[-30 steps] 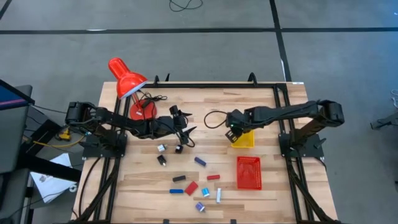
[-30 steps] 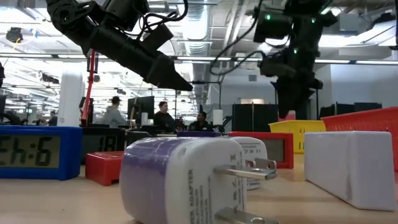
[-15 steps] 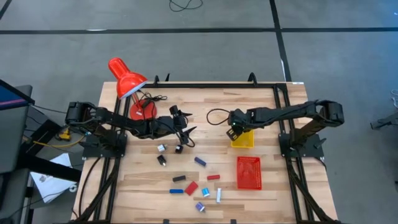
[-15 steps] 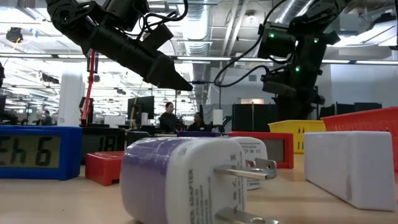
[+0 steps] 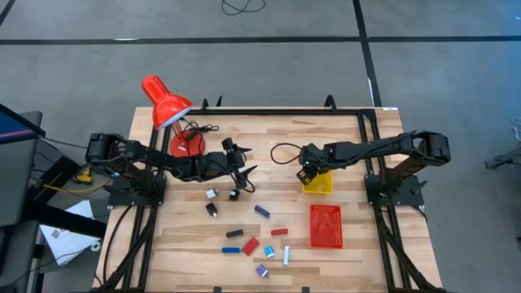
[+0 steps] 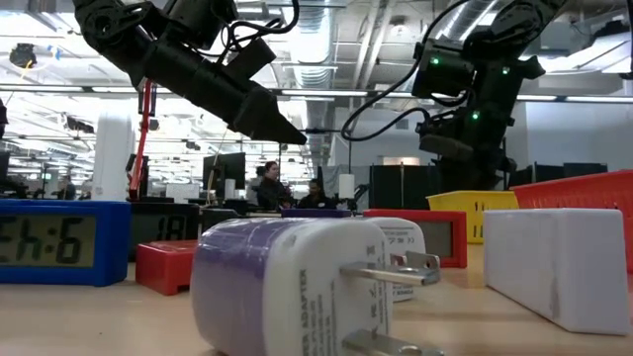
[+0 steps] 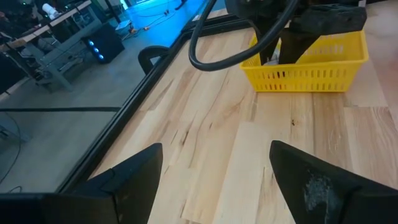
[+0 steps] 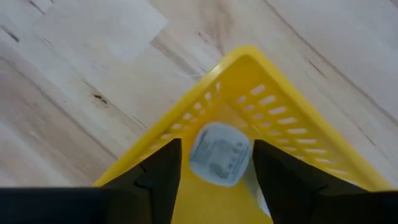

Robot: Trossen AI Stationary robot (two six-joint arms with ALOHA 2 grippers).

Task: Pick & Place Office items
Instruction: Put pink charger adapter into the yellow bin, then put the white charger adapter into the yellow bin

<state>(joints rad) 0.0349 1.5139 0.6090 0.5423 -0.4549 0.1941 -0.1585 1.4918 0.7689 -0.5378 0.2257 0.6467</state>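
Wooden slat table, our right gripper (image 8: 214, 180) parted above yellow slotted plastic tray (image 8: 292, 134).
White rounded item (image 8: 219, 152) lies inside the tray corner; lifting crooked could snag the rim. Left gripper (image 7: 214, 177) waits open.

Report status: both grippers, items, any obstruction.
Right gripper open over yellow tray, white item lying inside. Left gripper open, empty, mid-table. Remaining items scattered at front. Nothing obstructing.

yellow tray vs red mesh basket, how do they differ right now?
The yellow tray sits nearer the table's middle, with the right gripper over its corner; the red mesh basket lies closer to the front edge with no gripper near. The tray holds a small white item; the basket looks empty from above. The basket looks larger. Both are perforated bins on the table's right half.
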